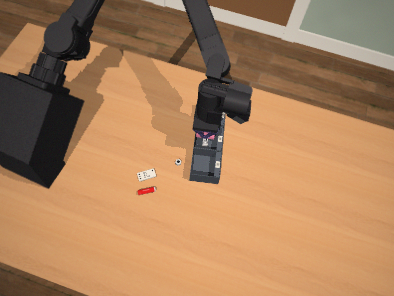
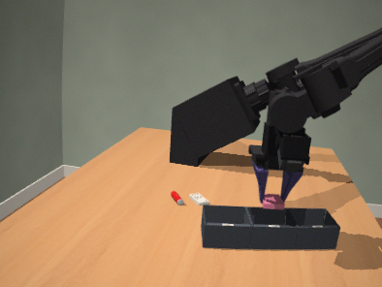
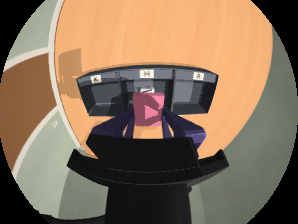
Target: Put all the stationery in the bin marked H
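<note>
Pink block (image 1: 212, 135) (image 2: 273, 202) (image 3: 145, 107) is the one thing in the gripper (image 1: 205, 135) (image 2: 273, 196) (image 3: 148, 109), pinched between its two fingers, right over the middle bin, marked H (image 2: 273, 239) (image 3: 160, 75). So yeah, it's up around rim height, not resting on the bottom. Three bins in one dark row, with K (image 3: 102, 89) and R (image 3: 192, 91) either side of H. One small whitish item (image 1: 205, 142) (image 3: 147, 90) sits inside H, can't tell what. Three more things on the wooden surface (image 1: 280, 215) (image 2: 116, 218) (image 3: 165, 30): one white dotted tile (image 1: 146, 175) (image 2: 199, 199), one red stick-shaped thing (image 1: 146, 191) (image 2: 176, 197) near it, one little round piece (image 1: 175, 162) nearer the bins.
</note>
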Tool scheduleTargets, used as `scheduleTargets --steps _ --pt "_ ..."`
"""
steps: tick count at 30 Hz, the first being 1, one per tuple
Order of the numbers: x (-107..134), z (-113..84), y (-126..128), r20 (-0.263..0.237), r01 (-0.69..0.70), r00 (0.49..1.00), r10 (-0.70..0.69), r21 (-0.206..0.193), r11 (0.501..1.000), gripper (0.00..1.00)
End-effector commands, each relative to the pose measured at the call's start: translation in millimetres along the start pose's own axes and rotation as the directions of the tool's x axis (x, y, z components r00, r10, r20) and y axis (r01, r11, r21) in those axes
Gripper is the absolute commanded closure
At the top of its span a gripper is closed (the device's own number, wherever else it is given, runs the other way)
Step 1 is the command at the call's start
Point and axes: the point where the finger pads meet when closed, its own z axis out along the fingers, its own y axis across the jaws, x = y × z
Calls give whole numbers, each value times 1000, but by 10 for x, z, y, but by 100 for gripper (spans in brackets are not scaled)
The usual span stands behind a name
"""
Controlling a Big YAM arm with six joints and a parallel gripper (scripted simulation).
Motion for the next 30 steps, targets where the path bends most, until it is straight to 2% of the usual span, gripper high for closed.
scheduleTargets --steps 1,13,16,18,26,30 --pt "-46 44 22 -27 70 997 -70 -9 998 66" --pt "-150 35 72 -24 74 997 -74 -8 997 66" --pt "-141 35 74 -25 73 997 -74 -8 997 66" --pt "-11 62 47 -38 53 998 -54 -11 999 66" --pt "-12 52 50 -27 70 997 -70 -9 998 66" --pt "5 161 2 -31 43 999 -43 -7 999 66"
